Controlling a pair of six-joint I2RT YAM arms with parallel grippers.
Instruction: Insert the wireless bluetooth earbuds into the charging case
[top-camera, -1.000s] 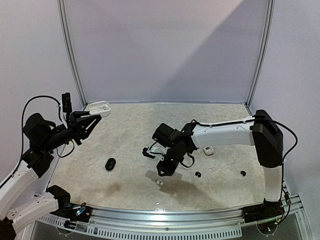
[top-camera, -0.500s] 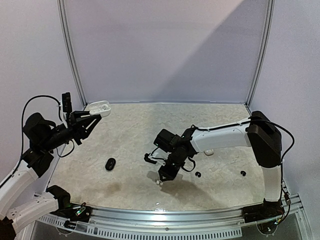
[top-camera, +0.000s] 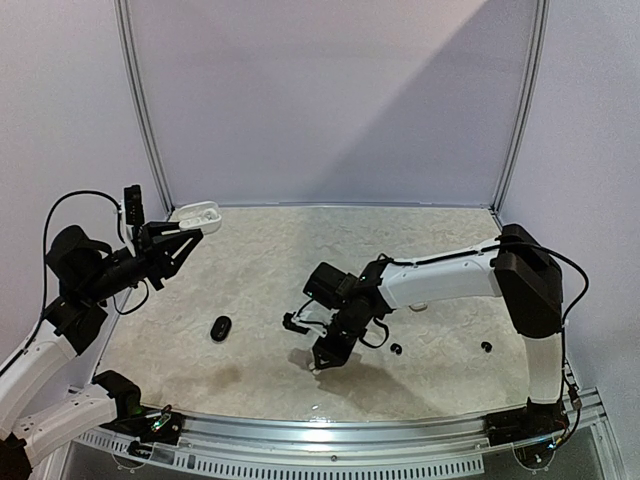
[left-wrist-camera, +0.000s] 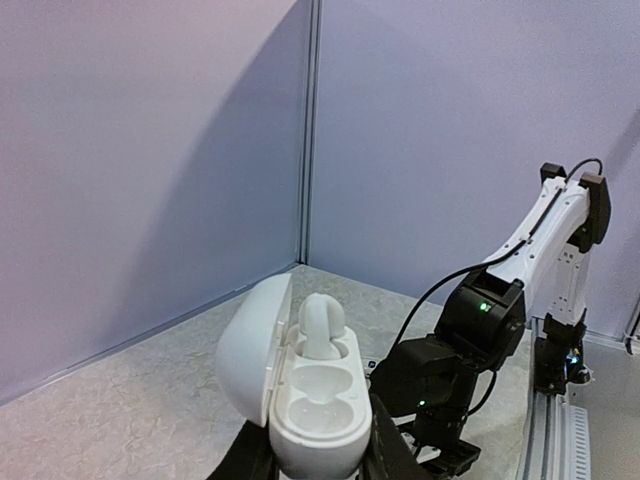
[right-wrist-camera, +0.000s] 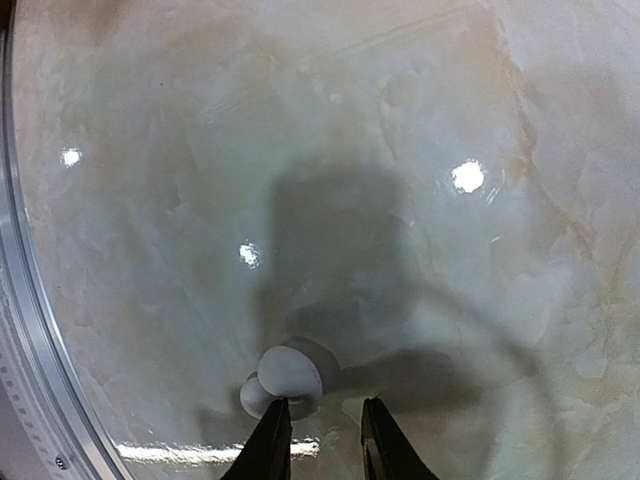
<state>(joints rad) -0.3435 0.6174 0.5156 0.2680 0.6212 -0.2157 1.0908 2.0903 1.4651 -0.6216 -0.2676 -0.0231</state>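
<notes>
**Table.** One marble-patterned table (top-camera: 260, 260) carries all items.

**Arms.** Two arms are present.
- The left gripper (top-camera: 185, 238) is raised over the far left corner. It is clamped on the lower body of the white charging case (left-wrist-camera: 310, 400).
- The right gripper (right-wrist-camera: 325, 412) points down at the near centre of the table. Its fingers (right-wrist-camera: 272, 440) stand a narrow gap apart with nothing between them.

**Cases.** Two can be counted with certainty.
- The white charging case is held off the table, lid swung open.
- One black case (top-camera: 221, 328), closed, lies on the table near the left.

**Earbuds.** Four are visible: two white, two black.
- One white earbud (left-wrist-camera: 322, 325) sits in the far socket of the open case. The near socket is vacant.
- One loose white earbud (right-wrist-camera: 285, 375) lies on the table just beside one right fingertip, outside the gap.
- Two black earbuds (top-camera: 396, 349) (top-camera: 486, 346) lie on the near right of the table, apart from each other.
</notes>
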